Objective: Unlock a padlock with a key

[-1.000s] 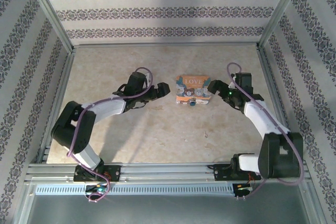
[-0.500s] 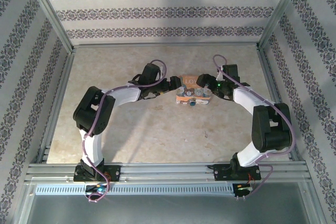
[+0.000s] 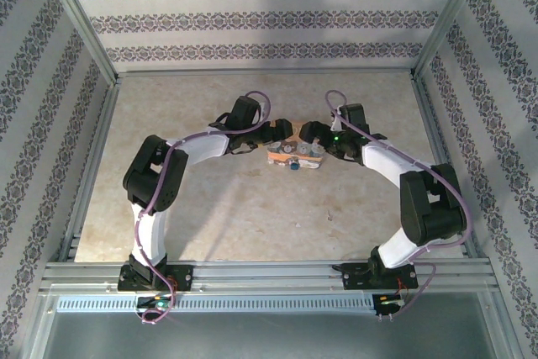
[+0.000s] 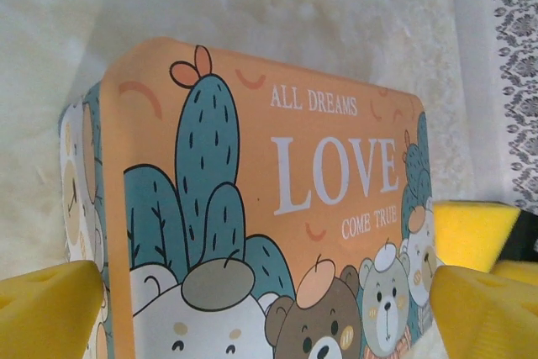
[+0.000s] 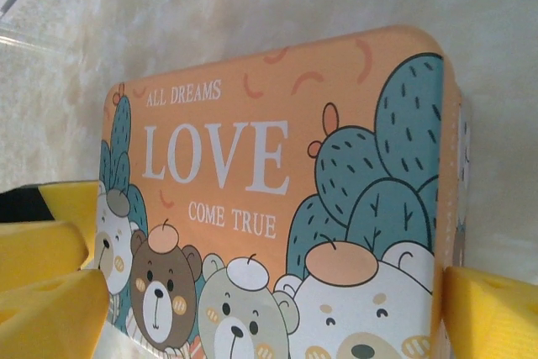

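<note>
LOVE tin (image 3: 296,151) sitting mid-desk (image 3: 210,208); left gripper (image 4: 265,313) from 10 o'clock, right gripper (image 5: 273,308) from 2 o'clock, both spread, straddling it; padlock (image 3: 294,166) lying at its 6 o'clock.

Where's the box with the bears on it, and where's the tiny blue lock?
Bear box (image 4: 252,124): left wrist view, on the orange lid, just left of the word LOVE.
Padlock (image 3: 294,166): top external view, on its blue body, at the box's near edge.

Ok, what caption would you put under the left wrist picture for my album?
Yellow fingers of the left tool flank an orange LOVE tin with cacti and teddy bears.
</note>
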Tool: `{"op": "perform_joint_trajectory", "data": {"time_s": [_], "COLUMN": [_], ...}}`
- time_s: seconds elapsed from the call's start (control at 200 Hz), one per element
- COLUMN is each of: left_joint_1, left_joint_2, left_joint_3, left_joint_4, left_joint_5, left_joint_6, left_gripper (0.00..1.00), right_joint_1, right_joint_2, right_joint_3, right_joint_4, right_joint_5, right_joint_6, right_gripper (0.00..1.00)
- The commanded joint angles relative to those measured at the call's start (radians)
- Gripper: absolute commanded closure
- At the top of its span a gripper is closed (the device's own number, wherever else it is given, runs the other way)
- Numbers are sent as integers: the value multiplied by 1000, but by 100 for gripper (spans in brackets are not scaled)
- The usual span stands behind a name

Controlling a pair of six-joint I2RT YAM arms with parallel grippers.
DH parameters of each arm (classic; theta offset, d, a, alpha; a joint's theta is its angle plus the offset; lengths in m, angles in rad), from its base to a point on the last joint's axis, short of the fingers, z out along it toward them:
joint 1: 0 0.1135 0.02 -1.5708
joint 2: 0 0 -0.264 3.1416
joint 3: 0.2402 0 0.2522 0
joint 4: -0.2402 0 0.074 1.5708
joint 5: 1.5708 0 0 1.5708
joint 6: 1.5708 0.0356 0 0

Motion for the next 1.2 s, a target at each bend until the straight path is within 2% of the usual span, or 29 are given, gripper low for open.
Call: {"op": "perform_joint_trajectory", "data": {"time_s": [0.0, 0.28, 0.455, 0.61, 0.725, 0.89, 1.069, 1.194], "left_joint_1": [-13, 33, 54, 81, 101, 130, 136, 135], "left_joint_2": [-43, -110, -146, -203, -282, -439, -675, -829], "left_joint_3": [-11, -100, -138, -170, -226, -397, -593, -725], "left_joint_4": [-41, -37, -44, -49, -39, 13, 12, 17], "left_joint_5": [24, -11, -37, -65, -115, -245, -387, -448], "left_joint_6": [34, 30, 35, 44, 68, 90, 113, 71], "left_gripper": [1, 1, 1, 1, 1, 1, 1, 1], "right_joint_1": [77, 179, 198, 188, 163, 145, 156, 172], "right_joint_2": [7, -23, -54, -145, -224, -356, -504, -598], "right_joint_3": [-5, -46, -72, -115, -124, -127, -119, -134], "right_joint_4": [72, 117, 120, 74, -51, -290, -543, -671], "right_joint_5": [-85, -68, -55, 77, 156, 283, 351, 360], "right_joint_6": [31, 80, 83, 49, -2, -94, -125, -96], "right_gripper": [2, 2, 2, 1, 2, 2, 2, 9]}}
